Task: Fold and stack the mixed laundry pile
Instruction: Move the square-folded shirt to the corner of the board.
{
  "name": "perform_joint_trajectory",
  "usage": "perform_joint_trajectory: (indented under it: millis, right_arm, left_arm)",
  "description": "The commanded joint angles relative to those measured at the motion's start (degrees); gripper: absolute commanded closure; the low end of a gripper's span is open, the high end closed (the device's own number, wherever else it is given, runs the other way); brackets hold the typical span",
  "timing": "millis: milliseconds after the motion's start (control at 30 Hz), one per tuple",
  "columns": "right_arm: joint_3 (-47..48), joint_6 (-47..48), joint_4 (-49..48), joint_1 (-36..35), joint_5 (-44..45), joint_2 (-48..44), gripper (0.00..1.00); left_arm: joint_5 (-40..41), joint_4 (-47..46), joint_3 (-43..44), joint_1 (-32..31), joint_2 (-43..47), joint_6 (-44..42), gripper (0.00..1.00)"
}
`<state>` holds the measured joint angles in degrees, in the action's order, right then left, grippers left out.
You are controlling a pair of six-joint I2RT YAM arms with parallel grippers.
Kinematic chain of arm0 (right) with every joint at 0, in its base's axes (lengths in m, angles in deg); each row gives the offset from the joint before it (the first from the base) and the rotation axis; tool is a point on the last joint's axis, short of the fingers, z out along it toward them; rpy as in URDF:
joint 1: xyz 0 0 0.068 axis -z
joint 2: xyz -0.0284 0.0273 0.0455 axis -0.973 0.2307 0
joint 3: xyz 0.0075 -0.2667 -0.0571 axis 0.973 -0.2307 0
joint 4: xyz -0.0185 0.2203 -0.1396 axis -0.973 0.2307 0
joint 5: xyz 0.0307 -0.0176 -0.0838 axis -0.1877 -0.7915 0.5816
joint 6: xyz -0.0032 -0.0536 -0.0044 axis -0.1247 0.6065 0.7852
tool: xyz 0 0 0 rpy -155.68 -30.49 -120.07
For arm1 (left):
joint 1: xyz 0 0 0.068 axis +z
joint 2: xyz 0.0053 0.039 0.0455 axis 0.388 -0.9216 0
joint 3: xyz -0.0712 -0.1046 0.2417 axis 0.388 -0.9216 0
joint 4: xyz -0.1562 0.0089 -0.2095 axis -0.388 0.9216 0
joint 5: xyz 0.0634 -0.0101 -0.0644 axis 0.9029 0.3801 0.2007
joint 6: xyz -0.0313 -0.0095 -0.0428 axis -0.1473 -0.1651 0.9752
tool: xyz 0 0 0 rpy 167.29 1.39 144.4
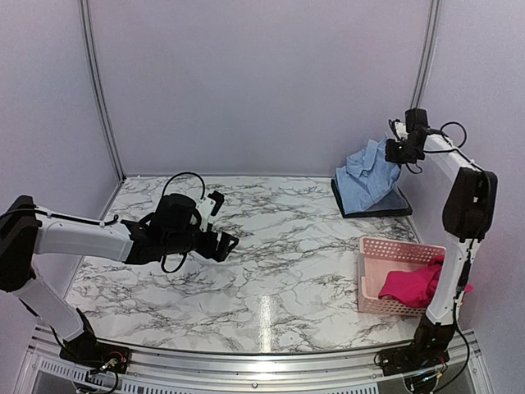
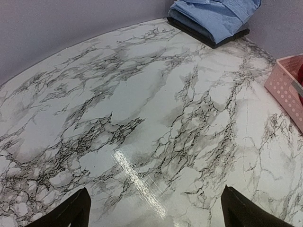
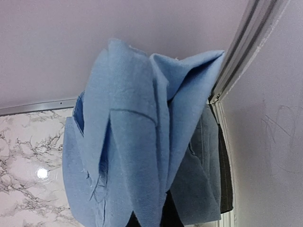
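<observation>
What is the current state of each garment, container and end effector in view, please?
light blue shirt, bunched, top lifted, bottom resting on the dark tray.
magenta garment, crumpled in the pink basket, spilling over its rim.
pink basket, upright, holding one garment.
dark tray, flat, under the shirt.
left end effector, open, empty.
right end effector, shut on the light blue shirt.

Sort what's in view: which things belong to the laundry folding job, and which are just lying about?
Job: light blue shirt; magenta garment; pink basket holding the magenta garment; dark tray beneath the shirt.
Lying about: marble table.
</observation>
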<state>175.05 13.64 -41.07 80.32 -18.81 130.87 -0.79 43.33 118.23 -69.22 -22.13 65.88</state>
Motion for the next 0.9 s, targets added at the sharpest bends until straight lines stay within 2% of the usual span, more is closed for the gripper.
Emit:
perform_joint_trajectory:
  millis: [0,100,133,233,300,400,533,733,800,867]
  right_arm:
    - [-0.9,1.2,-5.5,2.9,-2.7,-0.3,1.0]
    - [-2.3,0.9,-7.4,4.8,-3.6,0.7,1.0]
    - [-2.3,0.8,-7.7,5.3,-3.4,1.2,0.95]
    - [-1.6,0.9,-7.5,6.2,-0.9,3.1,0.53]
    - [-0.3,0.8,-7.1,6.7,1.8,4.1,0.37]
    - [2.6,0.9,-6.5,7.1,3.4,4.9,0.23]
    - [5.9,1.2,-5.2,7.4,4.7,5.5,0.22]
    - [3.3,1.1,-5.7,7.4,1.0,3.3,0.21]
    - [2.5,1.0,-5.5,7.4,-0.7,2.4,0.19]
    - [1.8,0.5,-5.6,7.4,-2.3,0.8,0.16]
  left_arm:
    - [0.6,1.4,1.7,0.2,-0.8,-0.3,0.01]
    - [1.0,1.7,2.2,0.2,-1.2,-0.2,0.01]
    - [1.3,1.9,2.5,0.2,-1.6,-0.2,0.01]
    - [2.9,3.8,4.1,0.2,-2.3,0.4,0.01]
    - [5.1,6.8,6.2,0.3,-2.9,1.1,0.01]
    - [6.8,10.2,9.2,0.7,-4.0,1.8,0.01]
    - [9.5,12.6,11.3,0.8,-4.7,2.0,0.01]
    - [17.2,11.4,10.3,1.4,-1.5,7.5,0.01]
    - [21.3,14.3,11.7,2.1,-1.1,11.5,0.01]
    - [20.8,18.2,13.8,3.4,-1.6,13.1,0.01]
